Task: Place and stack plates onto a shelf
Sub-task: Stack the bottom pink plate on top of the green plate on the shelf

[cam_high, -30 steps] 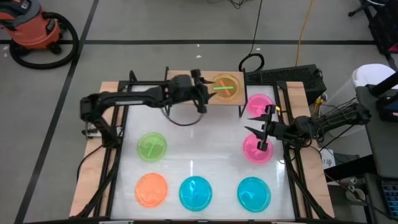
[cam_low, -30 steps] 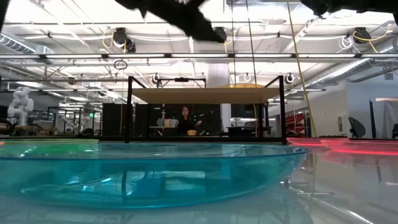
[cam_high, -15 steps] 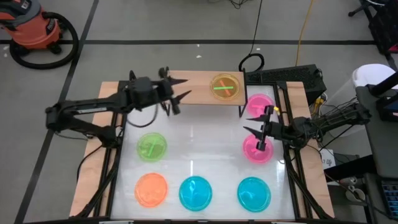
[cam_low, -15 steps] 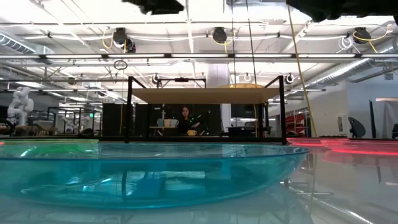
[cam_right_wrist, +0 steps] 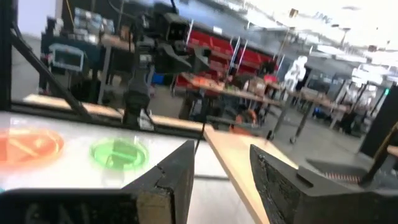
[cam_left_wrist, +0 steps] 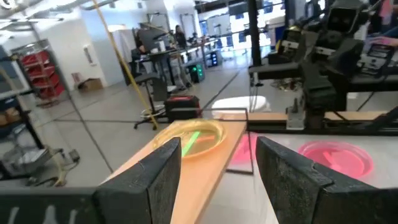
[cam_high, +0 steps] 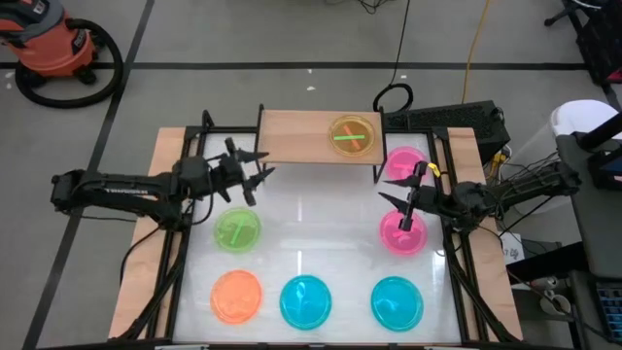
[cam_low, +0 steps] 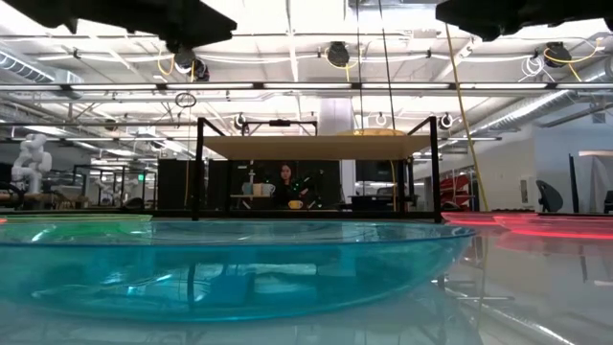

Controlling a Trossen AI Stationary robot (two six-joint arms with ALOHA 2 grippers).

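Observation:
The shelf (cam_high: 301,136) stands at the table's far edge; an orange plate with a green one (cam_high: 351,135) rests on its right half, also seen in the left wrist view (cam_left_wrist: 193,138). On the table lie a green plate (cam_high: 236,229), an orange plate (cam_high: 236,296), two blue plates (cam_high: 305,300) (cam_high: 397,301) and two pink plates (cam_high: 405,163) (cam_high: 401,234). My left gripper (cam_high: 260,167) is open and empty, near the shelf's left end, above the table. My right gripper (cam_high: 387,194) is open and empty, between the two pink plates, pointing toward the table's left.
Black frame posts stand along the table's left and right sides (cam_high: 180,209). A black cable loop (cam_high: 393,97) and a dark box (cam_high: 457,122) sit behind the shelf's right end. The nearest blue plate fills the low view (cam_low: 230,268).
My left gripper has drawn back from the plates on the shelf, going toward the table's left edge and a little toward its near edge. It is now off the shelf's left end. The plates on the shelf stay in place.

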